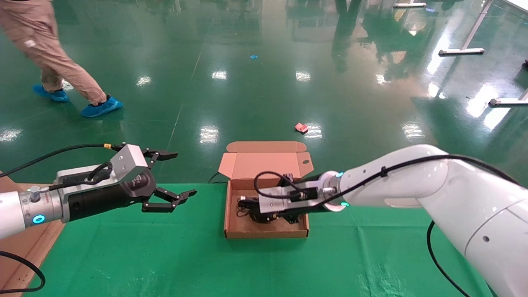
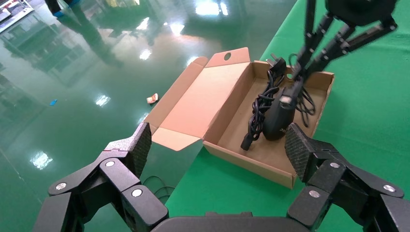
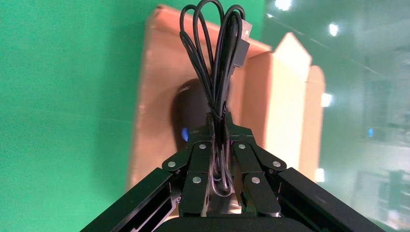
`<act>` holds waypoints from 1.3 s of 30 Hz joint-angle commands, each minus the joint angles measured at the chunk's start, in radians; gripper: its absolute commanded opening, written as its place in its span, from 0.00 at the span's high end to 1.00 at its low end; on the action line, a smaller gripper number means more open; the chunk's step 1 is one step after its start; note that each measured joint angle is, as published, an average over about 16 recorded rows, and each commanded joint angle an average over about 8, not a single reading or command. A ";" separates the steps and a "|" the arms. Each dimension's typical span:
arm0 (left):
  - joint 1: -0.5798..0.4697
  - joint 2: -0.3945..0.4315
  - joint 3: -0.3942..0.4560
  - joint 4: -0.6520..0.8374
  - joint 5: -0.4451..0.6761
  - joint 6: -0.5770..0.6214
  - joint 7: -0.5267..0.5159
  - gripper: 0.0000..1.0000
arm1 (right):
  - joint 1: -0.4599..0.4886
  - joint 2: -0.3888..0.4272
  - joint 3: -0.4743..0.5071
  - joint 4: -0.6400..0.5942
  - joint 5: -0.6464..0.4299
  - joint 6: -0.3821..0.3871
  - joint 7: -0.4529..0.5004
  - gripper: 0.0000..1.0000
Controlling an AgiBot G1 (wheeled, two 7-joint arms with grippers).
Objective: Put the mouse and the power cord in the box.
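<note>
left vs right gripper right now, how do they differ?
Left gripper has its fingers spread wide and holds nothing; right gripper is pinched shut on the mouse's bundled wire.
Left gripper hovers beside the box, off to the robot's left; right gripper reaches down into the box, with the mouse inside.
Both are black linkage grippers, pointing toward the box.

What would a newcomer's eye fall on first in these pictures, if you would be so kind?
First, the right gripper reaching down into the open box at the table's far edge, shut on the mouse's bundled wire, with the mouse below it in the box beside the power cord. Next, the left gripper hovering open above the green table cover, left of the box. Beyond, a person in blue shoe covers crosses the glossy floor.
</note>
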 commanded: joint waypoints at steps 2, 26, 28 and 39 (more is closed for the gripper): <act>0.001 -0.004 -0.001 -0.002 -0.003 0.002 0.000 0.00 | -0.007 0.000 -0.012 -0.002 0.010 0.011 0.002 0.00; 0.006 -0.001 -0.008 -0.012 0.002 0.003 -0.010 0.00 | -0.021 0.027 0.034 0.026 0.025 -0.025 0.017 0.00; 0.014 -0.005 -0.020 -0.026 0.002 0.011 -0.022 0.00 | -0.037 0.047 0.059 0.047 0.042 -0.042 0.030 0.00; 0.088 -0.049 -0.138 -0.169 0.003 0.089 -0.141 0.00 | -0.150 0.184 0.230 0.194 0.167 -0.167 0.120 0.00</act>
